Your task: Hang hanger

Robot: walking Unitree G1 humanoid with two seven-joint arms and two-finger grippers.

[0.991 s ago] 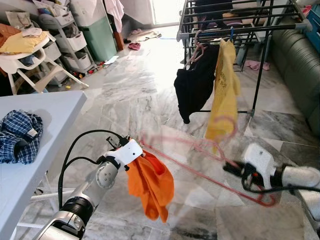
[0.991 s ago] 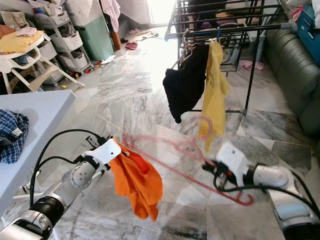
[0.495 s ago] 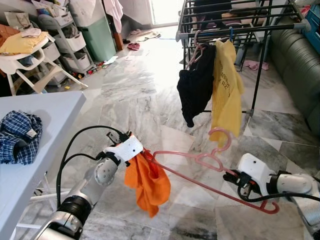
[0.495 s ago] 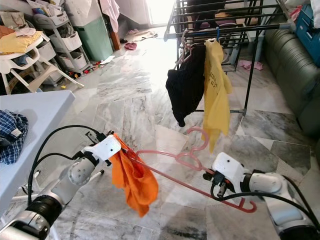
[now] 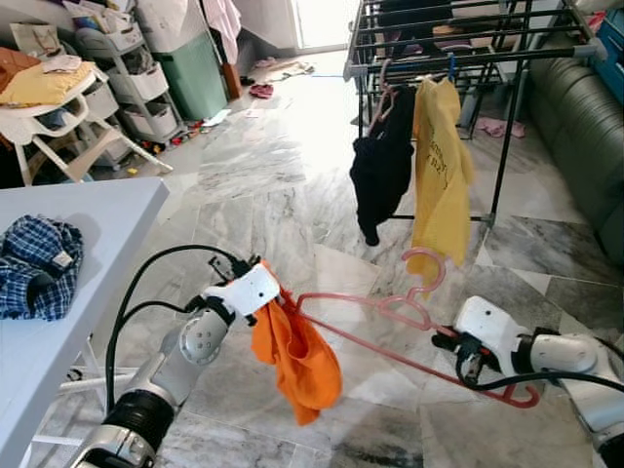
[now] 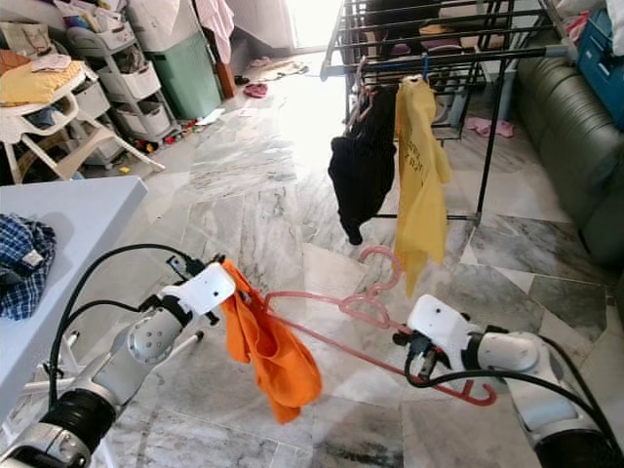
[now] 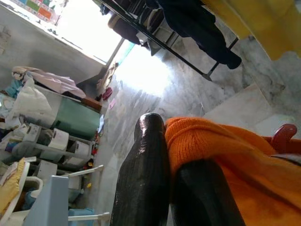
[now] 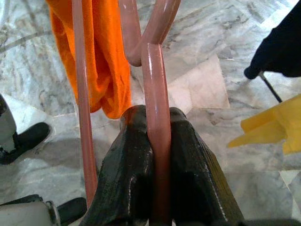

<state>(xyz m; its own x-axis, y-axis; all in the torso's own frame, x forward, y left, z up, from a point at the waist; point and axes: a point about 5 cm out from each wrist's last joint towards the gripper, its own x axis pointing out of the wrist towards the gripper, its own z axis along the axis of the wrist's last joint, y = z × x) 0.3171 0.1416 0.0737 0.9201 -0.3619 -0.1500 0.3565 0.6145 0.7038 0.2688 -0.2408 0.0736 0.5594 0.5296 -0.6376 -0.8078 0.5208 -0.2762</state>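
A pink plastic hanger [image 5: 390,314] lies nearly flat in the air between my two arms, its hook [image 5: 426,265] pointing toward the drying rack [image 5: 468,54]. An orange garment [image 5: 297,353] droops from the hanger's left end. My left gripper [image 7: 176,188] is shut on the orange garment at that end. My right gripper [image 8: 157,162] is shut on the hanger's upper arm near its right end, with the pink bar pinched between both fingers. On the rack's front rail hang a black garment [image 5: 382,166] and a yellow garment [image 5: 437,175].
A grey table [image 5: 58,292] with a blue checked cloth [image 5: 37,265] stands at my left. A dark green sofa [image 5: 585,117] lies on the right beside the rack. A white high chair [image 5: 49,107], shelves and a green bin [image 5: 195,68] line the far left. Marble floor [image 5: 263,185] stretches ahead.
The rack sits where it was, with the garments still hung on it. The hanger has gone from blurred motion to a steady, nearly flat hold, and the orange garment has swung a little.
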